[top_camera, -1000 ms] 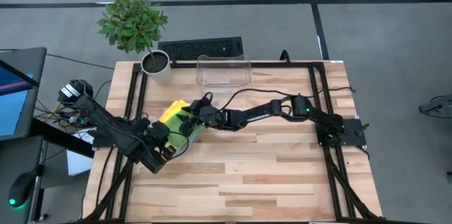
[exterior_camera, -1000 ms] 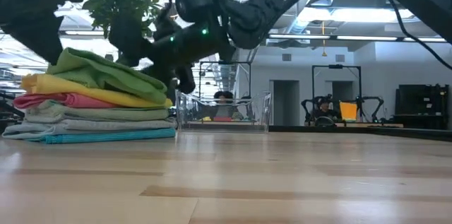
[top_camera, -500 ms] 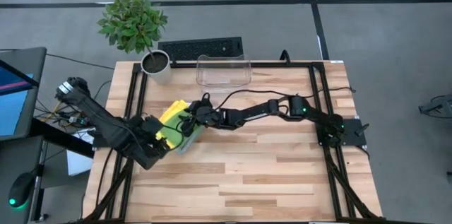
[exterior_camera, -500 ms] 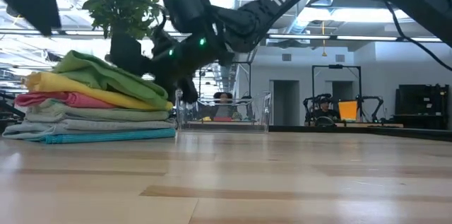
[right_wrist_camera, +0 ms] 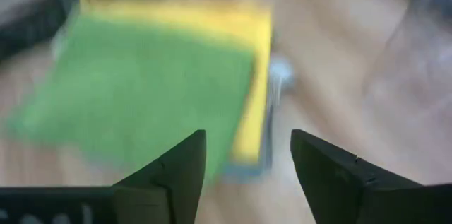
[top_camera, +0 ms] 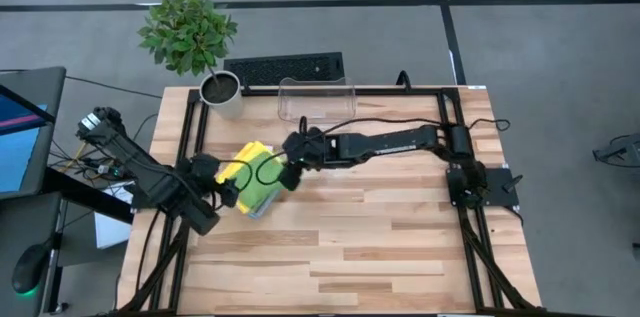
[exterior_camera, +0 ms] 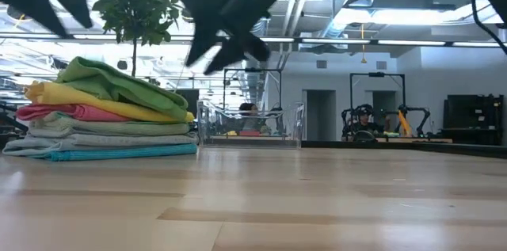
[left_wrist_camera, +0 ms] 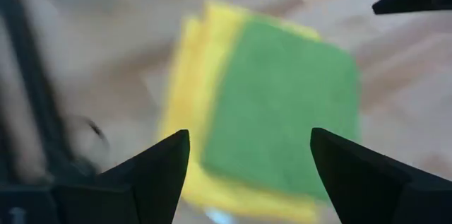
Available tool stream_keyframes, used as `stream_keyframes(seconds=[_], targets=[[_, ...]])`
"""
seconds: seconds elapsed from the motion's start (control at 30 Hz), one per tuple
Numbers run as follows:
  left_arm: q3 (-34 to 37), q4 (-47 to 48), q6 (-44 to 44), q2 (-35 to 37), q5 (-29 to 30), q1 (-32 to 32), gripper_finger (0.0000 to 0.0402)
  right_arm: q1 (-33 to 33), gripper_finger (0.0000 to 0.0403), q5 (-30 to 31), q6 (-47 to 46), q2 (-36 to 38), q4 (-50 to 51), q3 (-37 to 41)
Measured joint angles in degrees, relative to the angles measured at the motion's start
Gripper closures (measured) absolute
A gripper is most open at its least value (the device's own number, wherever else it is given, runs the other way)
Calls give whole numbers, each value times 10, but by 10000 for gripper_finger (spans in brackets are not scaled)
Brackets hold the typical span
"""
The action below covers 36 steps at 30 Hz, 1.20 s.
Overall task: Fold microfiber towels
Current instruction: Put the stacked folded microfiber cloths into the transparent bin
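A stack of folded microfiber towels (top_camera: 255, 175) lies on the left half of the table. In it, a lime green towel (exterior_camera: 119, 83) lies on a yellow one (exterior_camera: 95, 100), with pink (exterior_camera: 59, 112), grey and teal layers below. My left gripper (left_wrist_camera: 247, 174) hangs open above the stack's left side, with nothing between its fingers. My right gripper (right_wrist_camera: 247, 164) hangs open above the stack's right side (exterior_camera: 210, 49), clear of the cloth.
A clear plastic bin (top_camera: 318, 100) stands at the table's far edge, behind the stack. A potted plant (top_camera: 220, 87) stands at the far left corner, with a keyboard (top_camera: 285, 67) on the floor beyond it. Bare wood (top_camera: 380, 247) stretches toward the near and right edges.
My right gripper has lifted off the top of the stack and drawn back toward the table's right edge. My left gripper has risen from the stack's near left corner and turned. The green towel stays folded on top.
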<state>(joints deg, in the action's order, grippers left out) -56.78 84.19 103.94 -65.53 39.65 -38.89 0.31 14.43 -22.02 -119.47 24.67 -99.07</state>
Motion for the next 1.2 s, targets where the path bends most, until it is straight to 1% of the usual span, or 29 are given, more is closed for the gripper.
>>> stream_keyframes(seconds=[0.03, 0.1, 0.13, 0.17, 0.27, 0.3, 0.33, 0.4, 0.47, 0.5, 0.57, 0.63, 0.7, 0.73, 0.77, 0.83, 0.87, 0.93, 1.0, 1.07, 1.2], targets=[[5, -22, 15, 7, -18, -4, 114, -4, 166, -30, -6, 5, 27, 1], [10, -61, 51, 23, -36, -22, 113, -14, 152, -95, -24, 16, 52, 1], [10, -76, 72, 30, -44, -35, 113, -18, 144, -118, -32, 21, 53, 1], [10, -88, 94, 32, -53, -49, 113, -20, 137, -125, -33, 24, 51, -1], [10, -106, 160, 21, -54, -90, 113, -18, 120, -81, -30, 15, 44, 0], [10, -94, 179, 15, -42, -100, 113, -17, 115, -68, -28, -2, 14, -1], [10, -73, 199, 8, -26, -108, 113, -17, 112, -68, -26, -16, -19, -2], [10, -6, 248, -2, 10, -113, 113, -19, 109, -76, -26, -26, -20, 5], [11, 62, 293, -5, 46, -110, 113, -19, 108, -85, -31, -38, -72, -2], [13, 62, 300, -2, 58, -103, 113, -20, 108, -94, -31, -35, -52, -1], [30, 49, 265, 14, 88, -75, 113, -20, 108, -116, -28, -34, -35, 0], [45, 39, 210, 25, 71, -41, 118, -11, 108, -121, -24, -29, -5, 0], [69, 39, 185, 24, 42, 4, 124, 2, 108, -118, -17, -10, 43, 2], [81, 36, 177, 21, 35, 23, 128, 10, 108, -109, -15, -3, 48, -1], [90, 35, 170, 24, 30, 42, 132, 18, 108, -101, -12, 7, 63, -2], [109, 33, 160, 31, 30, 77, 140, 39, 108, -67, -3, 25, 125, 1], [116, 20, 140, 30, 31, 95, 146, 52, 108, -48, -3, 28, 129, 0], [127, -13, 95, 29, 26, 132, 161, 79, 108, -14, -3, 40, 186, 2], [141, -53, 31, 30, 13, 166, 180, 109, 108, 13, -10, 49, 203, 0], [154, -94, -30, 27, -1, 202, 203, 139, 111, 42, -27, 61, 241, 0], [198, -138, -99, 28, -6, 283, 253, 204, 117, 86, -65, 73, 265, 1]])
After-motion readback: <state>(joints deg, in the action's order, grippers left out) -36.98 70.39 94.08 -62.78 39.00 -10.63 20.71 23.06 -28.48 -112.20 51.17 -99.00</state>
